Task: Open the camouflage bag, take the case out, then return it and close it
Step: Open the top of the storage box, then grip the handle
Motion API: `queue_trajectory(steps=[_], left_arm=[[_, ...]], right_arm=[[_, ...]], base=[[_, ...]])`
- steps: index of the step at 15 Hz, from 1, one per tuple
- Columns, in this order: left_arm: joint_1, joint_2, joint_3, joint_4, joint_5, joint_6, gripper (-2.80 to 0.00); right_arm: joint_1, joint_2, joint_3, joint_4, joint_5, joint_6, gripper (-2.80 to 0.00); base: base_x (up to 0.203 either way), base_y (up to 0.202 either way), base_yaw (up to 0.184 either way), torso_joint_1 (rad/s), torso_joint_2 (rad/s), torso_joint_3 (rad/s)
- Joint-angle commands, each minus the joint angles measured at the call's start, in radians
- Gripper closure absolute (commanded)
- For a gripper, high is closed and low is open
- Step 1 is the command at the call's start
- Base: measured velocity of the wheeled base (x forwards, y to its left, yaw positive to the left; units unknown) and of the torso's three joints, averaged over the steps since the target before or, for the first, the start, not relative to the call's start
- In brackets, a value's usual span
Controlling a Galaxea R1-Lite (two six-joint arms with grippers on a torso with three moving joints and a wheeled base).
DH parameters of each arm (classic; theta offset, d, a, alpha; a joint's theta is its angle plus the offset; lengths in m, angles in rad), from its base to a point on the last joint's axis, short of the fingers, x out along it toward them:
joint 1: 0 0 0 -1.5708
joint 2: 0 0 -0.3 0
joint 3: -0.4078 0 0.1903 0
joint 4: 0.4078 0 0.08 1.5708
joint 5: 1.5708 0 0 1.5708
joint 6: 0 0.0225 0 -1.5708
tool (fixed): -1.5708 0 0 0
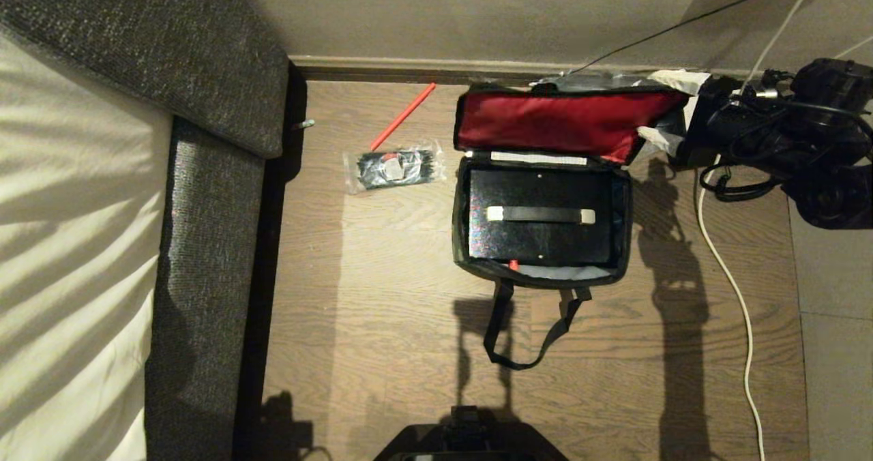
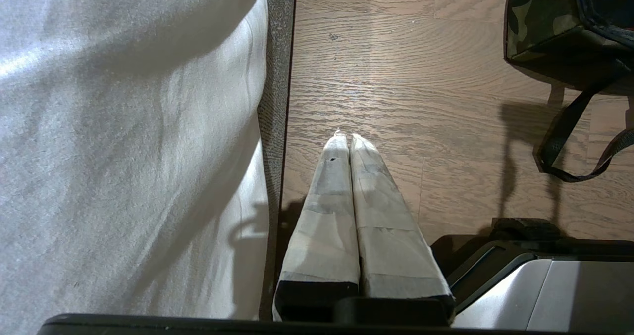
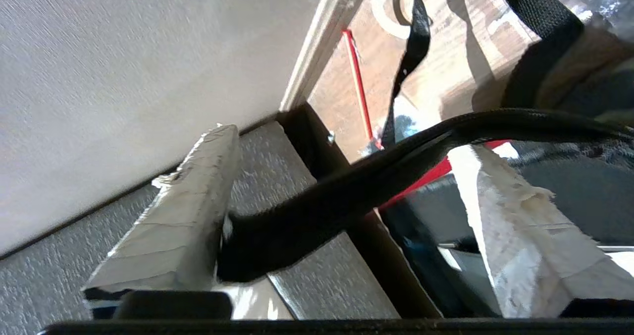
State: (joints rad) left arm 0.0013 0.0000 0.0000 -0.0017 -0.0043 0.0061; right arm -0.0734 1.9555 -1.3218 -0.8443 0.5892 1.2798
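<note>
**Right gripper spread wide at the open bag's lid**

Right gripper [image 3: 342, 176] reaches in at the lid's far right corner, taped fingers [image 3: 188, 216] spread wide, the lid's black edge lying between them, ungripped. Left gripper [image 2: 350, 141] hangs pressed shut above bare floor beside the bed. The camouflage bag [image 1: 542, 174] lies open against the baseboard, red-lined lid upright, the case [image 1: 542, 215] flat inside. Wooden floor [image 1: 382, 277] stays clear toward the robot; a clear packet [image 1: 394, 168] sits left, a white cable [image 1: 740, 304] right.
</note>
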Motion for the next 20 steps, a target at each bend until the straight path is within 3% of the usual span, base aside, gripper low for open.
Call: queue_trajectory(steps=[1,3,8,11,12,13,15,17,20], left_arm=[[0.0,-0.001,0.002,0.0,0.0,0.0,0.0],[0.0,0.0,0.002,0.0,0.0,0.0,0.0],[0.0,-0.002,0.002,0.0,0.0,0.0,0.0],[0.0,-0.002,0.002,-0.001,0.0,0.0,0.0],[0.0,0.0,0.002,0.0,0.0,0.0,0.0],[0.0,-0.002,0.002,0.0,0.0,0.0,0.0],[0.0,-0.002,0.002,-0.001,0.0,0.0,0.0],[0.0,-0.001,0.002,-0.001,0.0,0.0,0.0],[0.0,-0.002,0.002,-0.001,0.0,0.0,0.0]], right_arm=[[0.001,0.007,-0.02,-0.011,-0.026,0.008,-2.8],[0.001,0.02,-0.048,-0.018,-0.075,0.007,-2.8],[0.0,0.025,-0.09,-0.099,-0.093,-0.02,-2.8],[0.0,-0.016,-0.066,-0.07,-0.077,-0.019,-2.8],[0.001,-0.028,-0.051,-0.047,-0.06,-0.019,-2.56],[0.004,-0.06,-0.012,0.006,-0.029,-0.021,0.0],[0.029,-0.121,0.095,0.107,0.085,-0.043,0.0],[0.088,-0.184,0.217,0.188,0.157,-0.146,0.0],[0.176,-0.246,0.358,0.372,0.173,-0.539,0.0]], base=[[0.0,0.0,0.0,0.0,0.0,0.0],[0.0,0.0,0.0,0.0,0.0,0.0],[0.0,0.0,0.0,0.0,0.0,0.0],[0.0,0.0,0.0,0.0,0.0,0.0],[0.0,0.0,0.0,0.0,0.0,0.0],[0.0,0.0,0.0,0.0,0.0,0.0],[0.0,0.0,0.0,0.0,0.0,0.0],[0.0,0.0,0.0,0.0,0.0,0.0],[0.0,0.0,0.0,0.0,0.0,0.0]])
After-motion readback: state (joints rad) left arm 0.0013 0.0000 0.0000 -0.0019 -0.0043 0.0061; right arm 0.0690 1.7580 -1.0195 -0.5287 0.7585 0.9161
